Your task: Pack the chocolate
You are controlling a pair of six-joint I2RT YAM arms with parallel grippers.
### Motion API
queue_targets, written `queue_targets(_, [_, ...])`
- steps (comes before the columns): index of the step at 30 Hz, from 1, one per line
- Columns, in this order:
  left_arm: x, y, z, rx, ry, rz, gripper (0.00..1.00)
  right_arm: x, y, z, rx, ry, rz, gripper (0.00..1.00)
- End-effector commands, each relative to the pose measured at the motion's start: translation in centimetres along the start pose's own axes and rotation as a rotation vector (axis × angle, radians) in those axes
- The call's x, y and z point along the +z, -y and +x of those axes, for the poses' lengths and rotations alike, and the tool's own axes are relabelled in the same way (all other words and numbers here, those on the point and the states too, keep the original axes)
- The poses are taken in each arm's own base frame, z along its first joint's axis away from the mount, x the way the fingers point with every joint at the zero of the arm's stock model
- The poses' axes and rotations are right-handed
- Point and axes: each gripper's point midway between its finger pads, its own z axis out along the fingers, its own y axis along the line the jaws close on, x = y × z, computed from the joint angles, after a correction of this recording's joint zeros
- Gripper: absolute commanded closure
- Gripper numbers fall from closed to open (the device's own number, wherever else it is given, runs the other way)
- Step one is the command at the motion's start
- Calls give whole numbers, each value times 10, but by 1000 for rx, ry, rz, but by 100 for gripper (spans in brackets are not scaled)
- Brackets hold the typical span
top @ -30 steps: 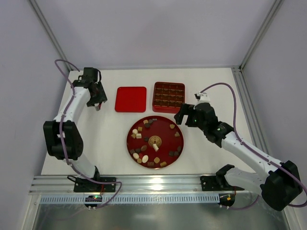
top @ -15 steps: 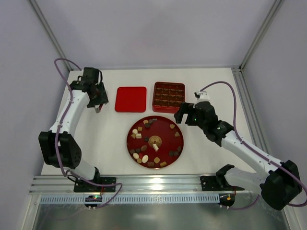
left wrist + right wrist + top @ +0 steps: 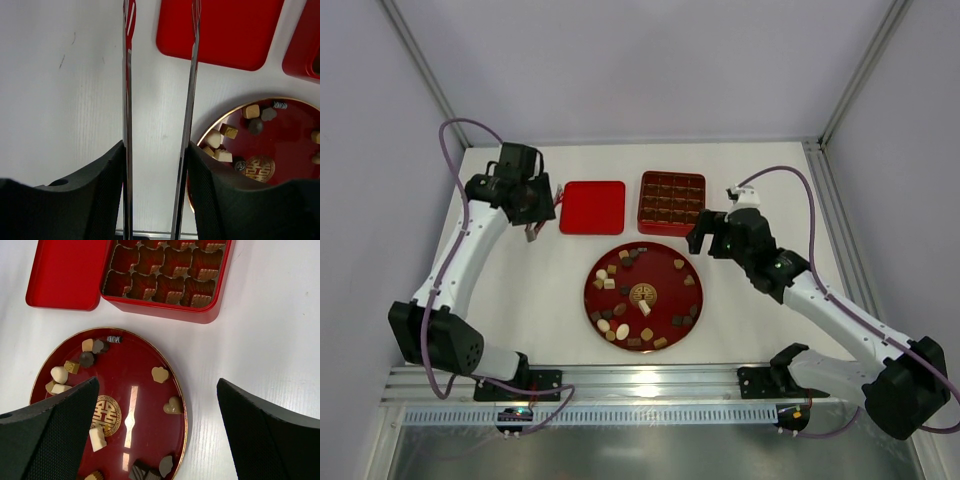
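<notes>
Steel arms of the tongs in the left gripper (image 3: 161, 30) stand apart over the white table (image 3: 60, 100), with nothing between them.

The right gripper (image 3: 157, 382) is spread wide and empty at 2 o'clock of the red plate (image 3: 665, 292), and the left gripper hangs at 10 o'clock. The chocolate (image 3: 173, 405) lies scattered on that plate in small clusters near the rim. As I judge it, the thin tongs could skid a piece across the glossy plate or nip two neighbours at once. The lid (image 3: 592, 206) at 11 o'clock lies between the left gripper and the grid box (image 3: 165, 307) at 1 o'clock. If both arms reach in together, they could clash.
</notes>
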Motion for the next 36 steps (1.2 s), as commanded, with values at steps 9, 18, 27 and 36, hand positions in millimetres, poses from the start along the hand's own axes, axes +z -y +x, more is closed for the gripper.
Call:
queue_targets(9, [-63,46,43,133,-19,213,51,-16,-7,-41,-18,97,1,0])
queue_targets(18, [-96,65,102,270,-118,344,51,-19,-6,-41,-14,103,5,0])
queue_targets(27, [-96,67,149,385,-223,329,51,-18,-5,-35,5,91,5,0])
queue_targets(36, [-86,72,171,415,-282,321,51,-16,-2,-24,17,75,3,0])
